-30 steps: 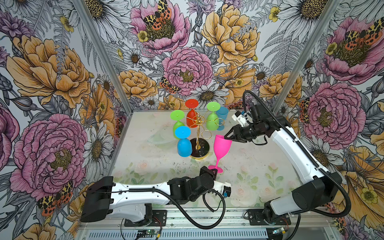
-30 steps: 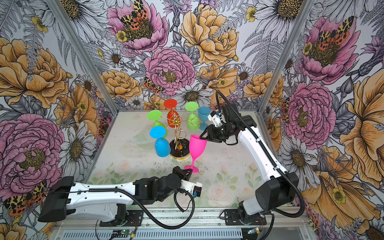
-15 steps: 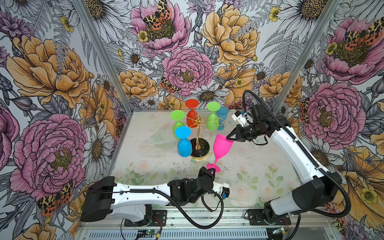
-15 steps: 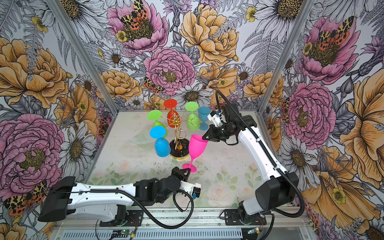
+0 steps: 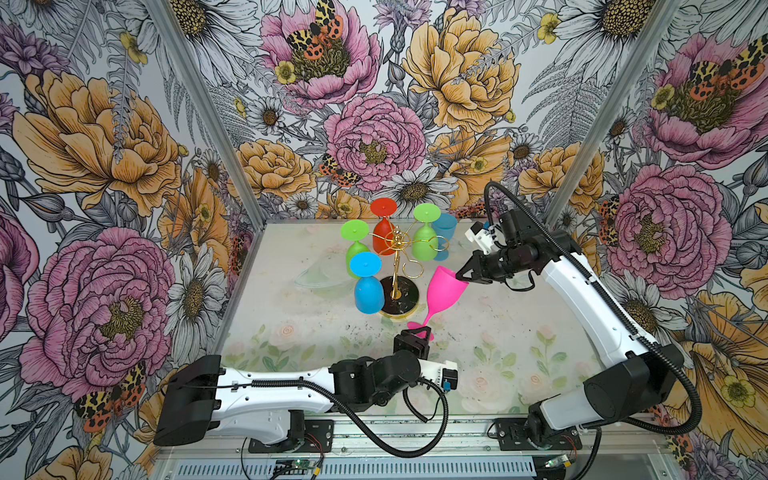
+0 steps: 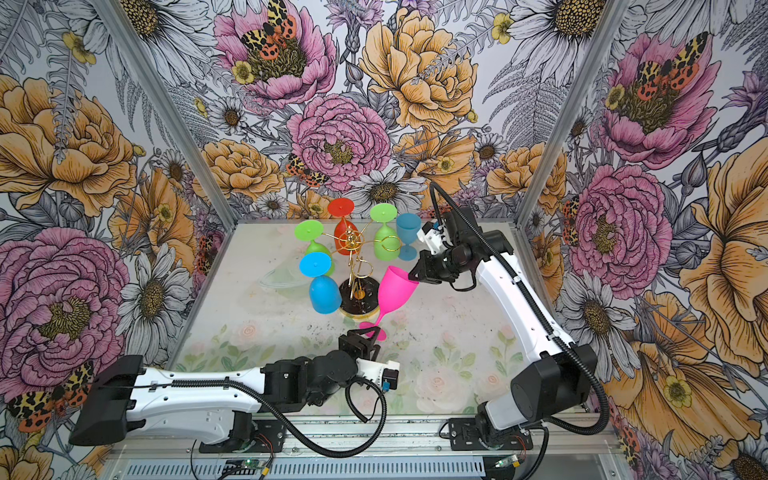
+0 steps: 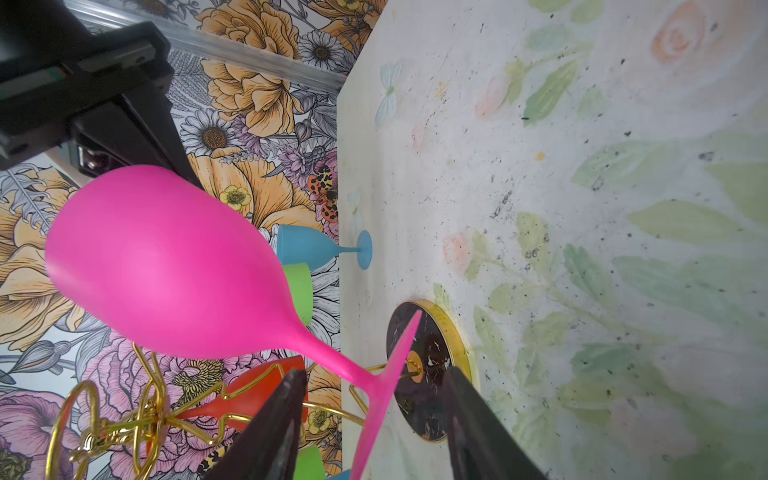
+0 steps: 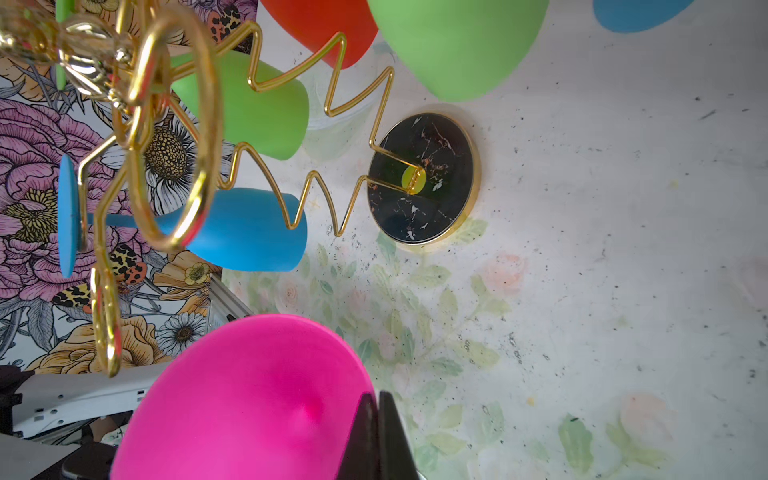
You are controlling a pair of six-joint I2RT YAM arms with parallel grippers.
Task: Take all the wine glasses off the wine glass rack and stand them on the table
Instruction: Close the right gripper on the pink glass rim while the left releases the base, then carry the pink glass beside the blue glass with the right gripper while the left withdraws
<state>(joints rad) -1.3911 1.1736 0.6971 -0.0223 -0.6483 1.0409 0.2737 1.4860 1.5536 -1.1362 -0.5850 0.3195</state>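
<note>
Half done, I judge: over the tabletop [image 5: 519, 332], just right of the rack [image 5: 405, 291], the pink glass [image 5: 442, 289] tilts clear of the loops. Right pincer [image 5: 459, 276] is clamped on its rim; left pincer [image 5: 420, 332] gapes around its foot, holding nothing. Next: stand it upright, release.

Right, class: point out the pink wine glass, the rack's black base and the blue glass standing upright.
pink wine glass [image 5: 444, 289]: in a top view, on its bowl.
rack's black base [image 8: 440, 141]: right wrist view, on its marbled top.
upright blue glass [image 6: 408, 227]: in a top view, on its bowl.
</note>
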